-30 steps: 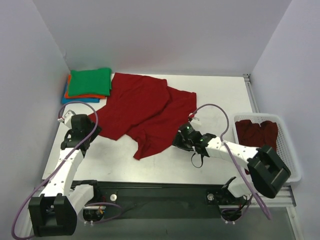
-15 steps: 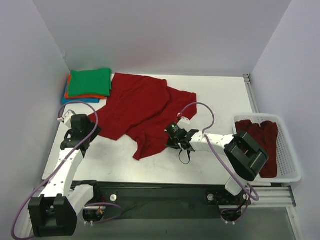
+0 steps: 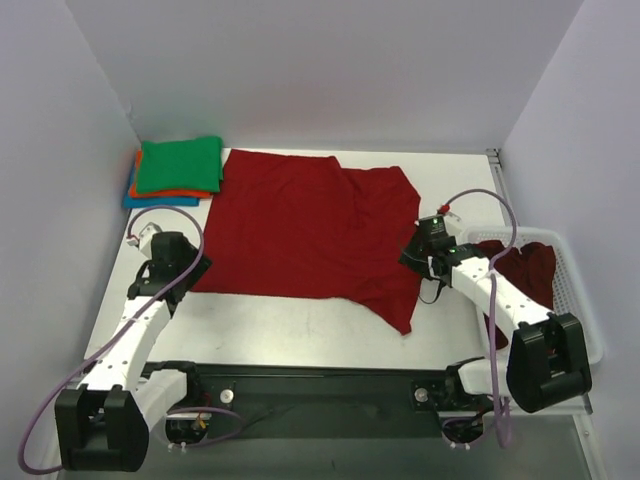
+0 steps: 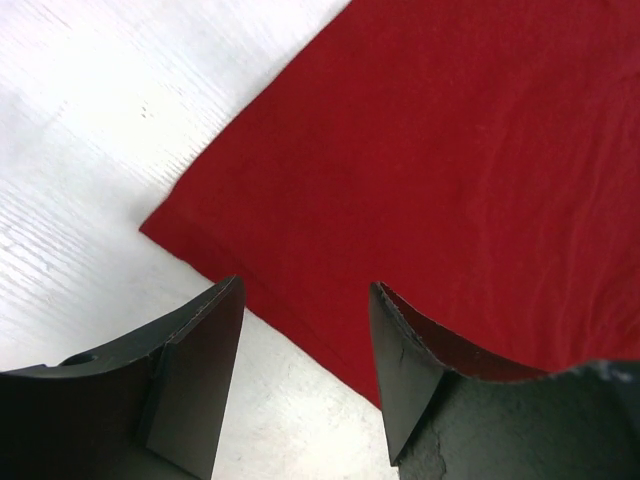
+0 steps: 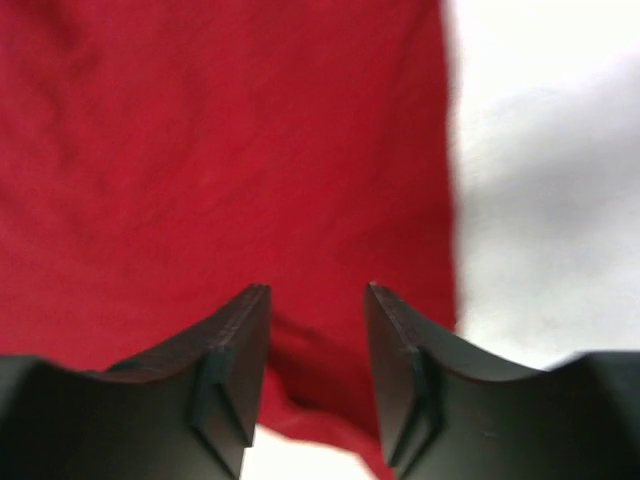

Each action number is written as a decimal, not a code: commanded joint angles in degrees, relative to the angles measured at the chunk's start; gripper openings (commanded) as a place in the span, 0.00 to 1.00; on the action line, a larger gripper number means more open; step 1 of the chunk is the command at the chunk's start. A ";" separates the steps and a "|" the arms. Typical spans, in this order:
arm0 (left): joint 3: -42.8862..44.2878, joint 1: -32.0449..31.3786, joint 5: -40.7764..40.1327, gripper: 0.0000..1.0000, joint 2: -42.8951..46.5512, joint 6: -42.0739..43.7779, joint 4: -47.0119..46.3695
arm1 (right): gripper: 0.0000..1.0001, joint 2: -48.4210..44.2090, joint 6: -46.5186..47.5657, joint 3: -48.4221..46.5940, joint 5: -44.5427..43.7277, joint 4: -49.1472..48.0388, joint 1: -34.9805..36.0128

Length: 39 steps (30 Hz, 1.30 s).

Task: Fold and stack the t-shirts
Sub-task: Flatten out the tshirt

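A dark red t-shirt point(image 3: 300, 225) lies spread nearly flat across the middle of the table, with a loose flap hanging toward the front right. My left gripper point(image 3: 190, 275) sits at its front-left corner, open. In the left wrist view the hem of the t-shirt point(image 4: 450, 150) runs flat on the table between the parted fingers of the gripper point(image 4: 305, 290). My right gripper point(image 3: 413, 262) stands at the shirt's right edge, open. The right wrist view, blurred, shows red cloth point(image 5: 220, 150) under the spread jaws of the gripper point(image 5: 318, 290), nothing pinched.
Folded t-shirts are stacked at the back left: green point(image 3: 180, 165) on top, orange point(image 3: 165, 190) below it, blue point(image 3: 150, 201) at the bottom. A white slotted basket point(image 3: 578, 300) at the right edge holds more dark red shirts point(image 3: 515, 262).
The crumpled red shirt has been pulled out flat to the right. My right gripper moved from the table's middle to the shirt's right edge and let go. The left gripper shifted slightly.
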<state>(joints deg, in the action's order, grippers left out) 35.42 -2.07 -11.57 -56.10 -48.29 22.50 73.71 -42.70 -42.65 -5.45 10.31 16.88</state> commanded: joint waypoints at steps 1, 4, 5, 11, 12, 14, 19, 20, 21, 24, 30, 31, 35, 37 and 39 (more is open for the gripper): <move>-0.88 -1.88 -0.73 0.63 -1.12 -2.41 -1.94 | 0.45 -1.81 5.17 -2.61 2.91 6.56 3.49; -1.58 -2.59 -2.48 0.63 -1.74 -2.95 -1.76 | 0.49 -4.09 4.47 -1.65 -0.07 8.06 8.32; -1.58 -2.94 -2.84 0.63 -2.17 -3.47 -1.50 | 0.49 -4.54 4.03 -0.86 -0.61 8.15 9.21; -1.58 -4.43 -5.48 0.62 -5.25 -5.14 -0.70 | 0.59 -3.41 4.55 5.47 -0.44 2.01 12.21; -1.76 -4.61 -5.56 0.63 -5.60 -5.32 -0.97 | 0.61 -2.88 5.08 6.09 0.09 0.52 12.21; -2.37 -5.05 -5.57 0.63 -6.04 -5.67 -1.58 | 0.64 -1.03 6.74 7.06 1.49 -3.79 12.29; -3.25 -5.32 -5.30 0.62 -6.31 -5.67 -2.46 | 0.51 2.31 7.90 7.32 7.64 -8.81 12.56; -3.43 -5.32 -5.21 0.62 -6.31 -5.58 -2.64 | 0.41 2.05 7.37 7.76 8.00 -8.72 12.91; -3.51 -5.40 -5.21 0.62 -6.31 -5.67 -2.73 | 0.35 1.35 7.19 8.28 8.35 -8.81 14.13; -4.13 -5.49 -5.21 0.62 -6.57 -5.67 -3.25 | 0.21 -2.51 6.93 10.39 9.49 -7.94 16.15; -3.87 -5.49 -5.57 0.62 -7.36 -5.32 -3.78 | 0.27 -13.67 7.80 15.92 11.60 -4.08 25.56; -3.69 -5.49 -5.65 0.61 -7.45 -5.15 -3.96 | 0.34 -14.55 7.72 16.37 11.52 -3.28 26.87; -3.25 -5.41 -5.83 0.62 -8.24 -4.88 -3.96 | 0.47 -19.91 7.45 16.29 6.87 2.69 27.41; -2.99 -5.32 -5.74 0.62 -8.41 -4.88 -3.87 | 0.48 -22.73 7.19 13.57 3.19 6.12 27.24; -2.90 -5.41 -5.65 0.61 -8.68 -4.97 -3.87 | 0.49 -23.44 7.54 10.94 -1.38 7.62 26.36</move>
<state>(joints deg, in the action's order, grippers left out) 31.51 -7.20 -16.29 -64.47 -53.41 21.17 52.18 -35.57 -26.92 1.23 12.60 44.16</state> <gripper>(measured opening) 0.617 0.484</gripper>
